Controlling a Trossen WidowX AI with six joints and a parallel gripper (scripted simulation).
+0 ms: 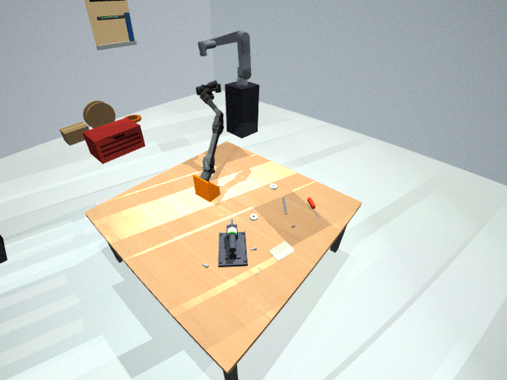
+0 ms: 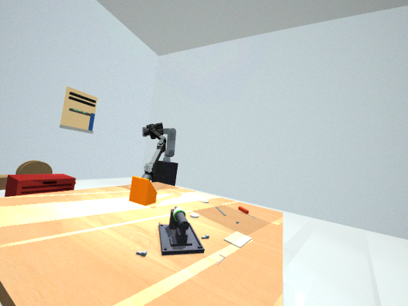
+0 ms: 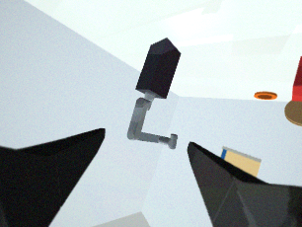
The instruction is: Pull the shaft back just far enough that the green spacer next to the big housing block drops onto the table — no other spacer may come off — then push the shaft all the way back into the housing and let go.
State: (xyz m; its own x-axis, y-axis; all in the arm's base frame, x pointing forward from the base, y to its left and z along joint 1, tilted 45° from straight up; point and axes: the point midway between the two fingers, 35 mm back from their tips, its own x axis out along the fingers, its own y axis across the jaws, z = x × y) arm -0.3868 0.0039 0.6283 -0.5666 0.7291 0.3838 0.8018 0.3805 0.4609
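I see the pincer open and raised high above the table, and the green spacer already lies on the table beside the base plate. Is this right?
Not quite. The pincer is open and raised high, but the green spacer is on the shaft, as the top view shows.

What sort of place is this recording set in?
Most likely a workshop: a red toolbox by the wall, a wooden workbench strewn with loose bolts and a screwdriver, and a shaft housing fixture mounted on it.

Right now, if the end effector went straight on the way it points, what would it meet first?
Probably nothing nearby: the open end effector points away from the table, toward the grey arm on its dark pedestal; depth is unclear.
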